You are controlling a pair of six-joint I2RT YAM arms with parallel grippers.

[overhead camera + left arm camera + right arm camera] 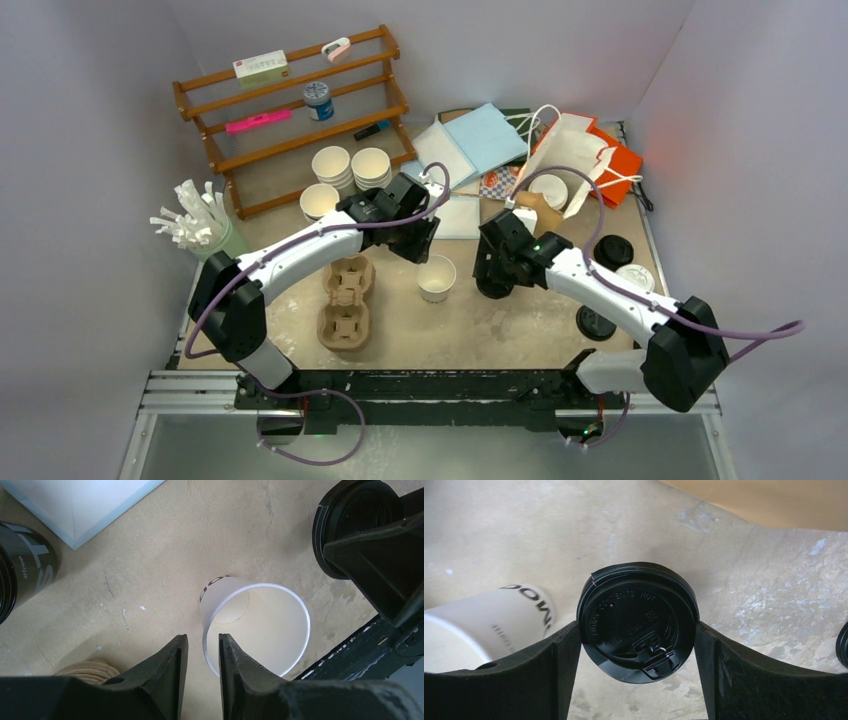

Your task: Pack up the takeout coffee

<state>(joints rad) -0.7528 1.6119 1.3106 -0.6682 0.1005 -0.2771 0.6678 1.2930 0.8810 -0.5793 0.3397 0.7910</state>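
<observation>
A white paper cup (437,277) with black lettering stands open and lidless mid-table; it also shows in the left wrist view (260,630) and the right wrist view (484,625). My left gripper (418,245) hovers at its far-left rim. In the left wrist view this gripper (202,637) has its jaws a narrow gap apart, with the cup's rim showing in the gap, not clamped. My right gripper (492,280) is just right of the cup. It (636,627) is shut on a black plastic lid (638,615), held above the table.
A brown pulp cup tray (347,300) lies left of the cup. Stacks of white cups (350,165) stand by a wooden rack (290,110). Paper bags (575,150) lie back right. Loose lids (612,250) lie right. A black cup (25,565) stands near blue paper (85,505).
</observation>
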